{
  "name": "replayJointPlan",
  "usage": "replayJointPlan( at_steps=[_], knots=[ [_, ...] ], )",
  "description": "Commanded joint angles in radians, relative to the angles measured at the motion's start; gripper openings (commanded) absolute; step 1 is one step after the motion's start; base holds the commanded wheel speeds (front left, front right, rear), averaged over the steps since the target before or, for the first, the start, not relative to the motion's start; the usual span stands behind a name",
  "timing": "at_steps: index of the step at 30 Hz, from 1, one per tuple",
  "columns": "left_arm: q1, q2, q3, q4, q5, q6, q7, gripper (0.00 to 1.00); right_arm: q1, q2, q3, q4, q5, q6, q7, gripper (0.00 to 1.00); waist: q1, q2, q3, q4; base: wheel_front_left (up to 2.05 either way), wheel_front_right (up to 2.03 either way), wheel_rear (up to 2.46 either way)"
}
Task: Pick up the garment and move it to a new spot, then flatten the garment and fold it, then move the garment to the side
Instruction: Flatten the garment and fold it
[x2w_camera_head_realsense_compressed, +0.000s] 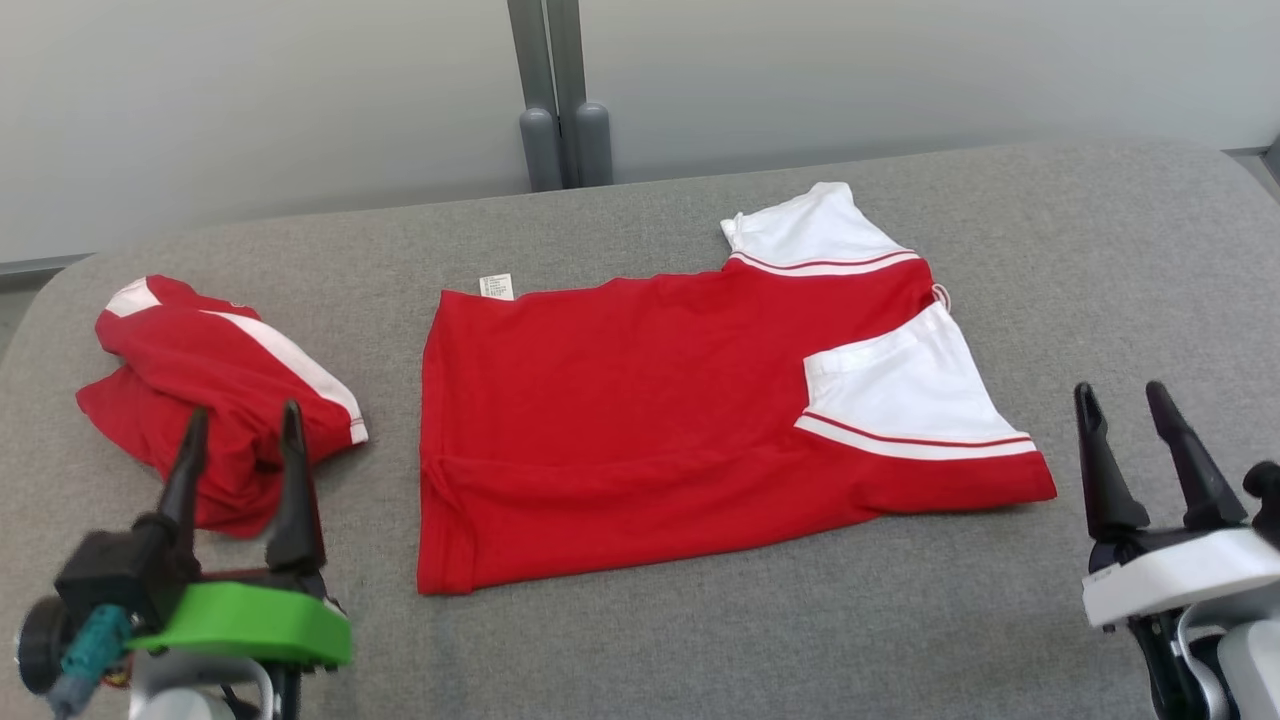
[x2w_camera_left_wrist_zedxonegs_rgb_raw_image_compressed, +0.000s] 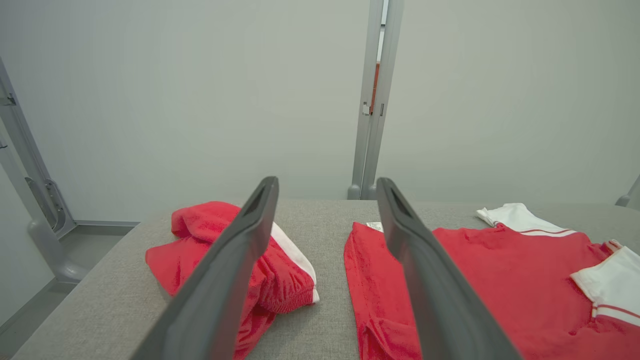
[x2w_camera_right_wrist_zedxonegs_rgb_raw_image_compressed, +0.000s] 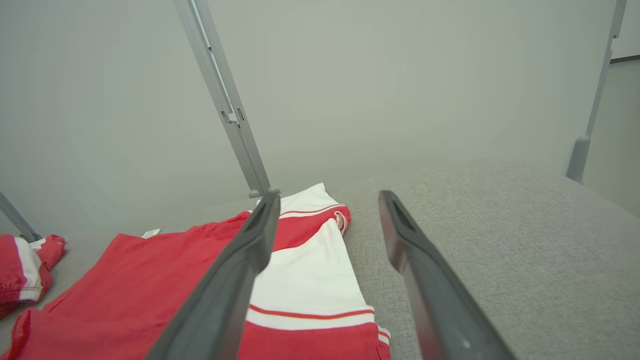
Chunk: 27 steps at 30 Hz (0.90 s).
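Note:
A red garment (x2w_camera_head_realsense_compressed: 620, 420) with white sleeves lies flat across the middle of the grey padded table (x2w_camera_head_realsense_compressed: 700, 640), folded lengthwise, sleeves to the right and a white label at its far left corner. It shows too in the left wrist view (x2w_camera_left_wrist_zedxonegs_rgb_raw_image_compressed: 500, 270) and the right wrist view (x2w_camera_right_wrist_zedxonegs_rgb_raw_image_compressed: 125, 290). My left gripper (x2w_camera_head_realsense_compressed: 245, 410) hovers open at the lower left, fingers apart (x2w_camera_left_wrist_zedxonegs_rgb_raw_image_compressed: 327, 181) and holding nothing. My right gripper (x2w_camera_head_realsense_compressed: 1120, 388) stands open at the lower right, just right of the sleeves, also with nothing in it (x2w_camera_right_wrist_zedxonegs_rgb_raw_image_compressed: 328, 195).
A second red garment (x2w_camera_head_realsense_compressed: 200, 370) with a white stripe lies bunched up at the table's left end, right behind my left fingers (x2w_camera_left_wrist_zedxonegs_rgb_raw_image_compressed: 200, 220). A grey post (x2w_camera_head_realsense_compressed: 560, 100) stands against the pale wall behind the table. Bare table surface stretches to the right (x2w_camera_right_wrist_zedxonegs_rgb_raw_image_compressed: 500, 240).

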Motion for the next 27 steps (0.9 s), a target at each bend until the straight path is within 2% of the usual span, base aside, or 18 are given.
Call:
replayJointPlan(
  at_steps=[1, 3, 6, 13, 19, 27],
  knots=[
    [0.047, -0.025, 0.013, -0.002, 0.022, -0.016, -0.004, 1.00, 0.025, 0.008, -0.008, 0.002, -0.024, 0.000, -0.002, 1.00, 0.0000, 0.0000, -0.004, 0.001, 0.00, 0.00, 0.00],
    [0.097, -0.072, 0.057, -0.004, 0.055, -0.031, -0.004, 1.00, 0.051, 0.022, -0.021, 0.011, -0.044, 0.000, -0.002, 1.00, 0.0000, 0.0000, -0.006, 0.000, 0.00, 0.00, 0.00],
    [0.150, -0.141, 0.097, 0.005, 0.100, -0.083, -0.004, 1.00, 0.065, 0.034, -0.024, 0.023, -0.058, 0.000, -0.003, 1.00, 0.0000, 0.0000, -0.009, -0.001, 0.00, 0.00, 0.00],
    [0.171, -0.205, 0.140, 0.068, 0.169, -0.184, -0.004, 1.00, 0.039, 0.019, -0.009, 0.069, -0.056, 0.000, 0.000, 1.00, 0.0000, 0.0000, -0.009, -0.001, 0.00, 0.00, 0.00],
    [0.106, -0.228, 0.088, 0.178, 0.162, -0.226, 0.050, 1.00, -0.046, 0.014, -0.013, 0.182, -0.031, 0.000, 0.067, 1.00, 0.0000, 0.0000, 0.029, -0.010, 0.00, 0.00, 0.00],
    [0.001, -0.290, 0.013, 0.339, 0.191, -0.252, 0.081, 1.00, -0.133, 0.010, 0.045, 0.322, 0.003, 0.000, 0.167, 1.00, 0.0000, 0.0000, 0.063, -0.006, 0.00, 0.00, 0.00]
  ],
)
